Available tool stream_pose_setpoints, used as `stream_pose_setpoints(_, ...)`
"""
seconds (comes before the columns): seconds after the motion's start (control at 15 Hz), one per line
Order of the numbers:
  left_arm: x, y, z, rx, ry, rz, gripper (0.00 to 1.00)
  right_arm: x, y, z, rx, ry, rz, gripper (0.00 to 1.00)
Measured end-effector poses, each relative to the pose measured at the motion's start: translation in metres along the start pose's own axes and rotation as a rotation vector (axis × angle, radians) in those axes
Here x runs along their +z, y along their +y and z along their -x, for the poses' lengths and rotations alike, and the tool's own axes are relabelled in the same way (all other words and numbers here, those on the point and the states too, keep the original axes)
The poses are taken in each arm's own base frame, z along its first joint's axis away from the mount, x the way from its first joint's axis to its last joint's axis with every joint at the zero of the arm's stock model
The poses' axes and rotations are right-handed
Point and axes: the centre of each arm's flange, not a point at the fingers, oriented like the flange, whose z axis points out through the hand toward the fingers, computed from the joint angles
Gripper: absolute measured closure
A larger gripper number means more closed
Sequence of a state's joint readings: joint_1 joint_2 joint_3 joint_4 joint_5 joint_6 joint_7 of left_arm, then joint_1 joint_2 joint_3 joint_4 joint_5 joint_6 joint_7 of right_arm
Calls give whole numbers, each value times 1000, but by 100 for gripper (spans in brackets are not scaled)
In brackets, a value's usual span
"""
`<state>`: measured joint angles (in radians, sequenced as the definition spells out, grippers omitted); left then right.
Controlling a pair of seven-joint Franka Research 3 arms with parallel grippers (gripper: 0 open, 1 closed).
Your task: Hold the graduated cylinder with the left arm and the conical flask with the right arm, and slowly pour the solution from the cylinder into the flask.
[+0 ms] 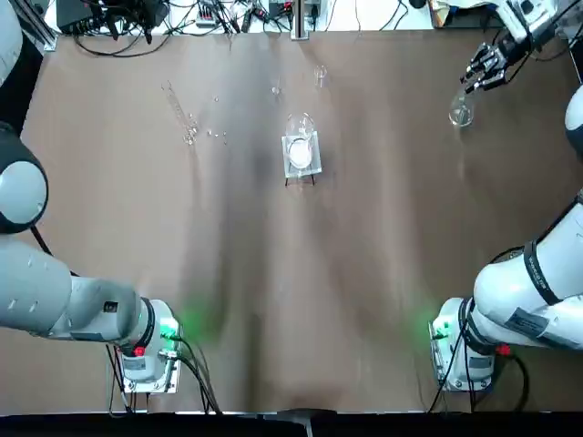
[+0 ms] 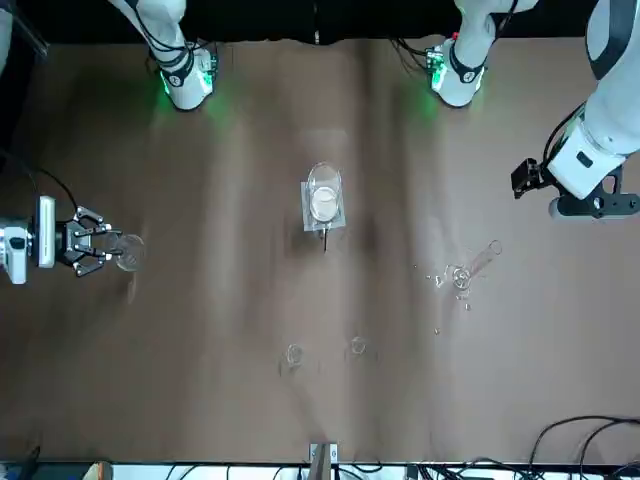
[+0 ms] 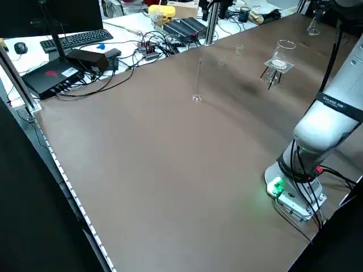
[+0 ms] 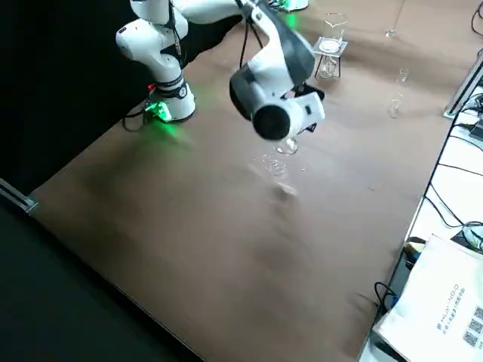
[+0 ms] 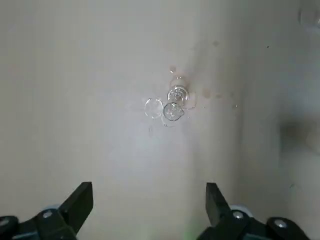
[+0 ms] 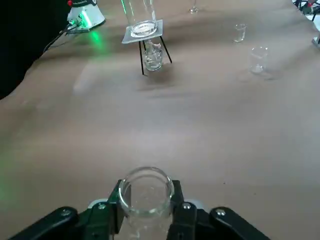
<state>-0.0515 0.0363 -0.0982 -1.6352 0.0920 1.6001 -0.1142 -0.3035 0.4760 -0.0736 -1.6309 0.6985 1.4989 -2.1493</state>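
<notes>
While my right claw (image 6: 146, 187) grips the clear glass conical flask (image 6: 145, 217) with its round body and short neck, the fingers sit on either side of that neck, and what a catch! Over at my left claw (image 5: 150, 182), the black fingers are spread wide, nothing between them, up above the brown table (image 1: 364, 273). The slim, clear glass graduated cylinder (image 3: 198, 79) stands upright on the tabletop, apart from that left claw and well apart from the right one. Between my two claws stands a black-legged stand (image 6: 161, 34), a wide clear glass beaker (image 6: 141, 15) on top!
</notes>
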Motion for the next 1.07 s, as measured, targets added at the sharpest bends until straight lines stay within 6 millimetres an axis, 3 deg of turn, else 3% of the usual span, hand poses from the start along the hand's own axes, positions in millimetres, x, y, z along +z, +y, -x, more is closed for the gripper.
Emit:
stream_pose_setpoints(0.33,7,7,-8,6,23,29,0,17,-6,67,-23,57,-13,61)
stream_pose_setpoints(0.53,10,11,-12,4,34,62,0,23,-10,95,-37,102,2,61)
stream_pose_setpoints(0.73,5,13,-12,1,55,91,0,35,-13,113,-46,138,4,61)
stream_pose_setpoints(1.07,1,12,-12,-2,65,93,0,44,-11,120,-86,164,11,61)
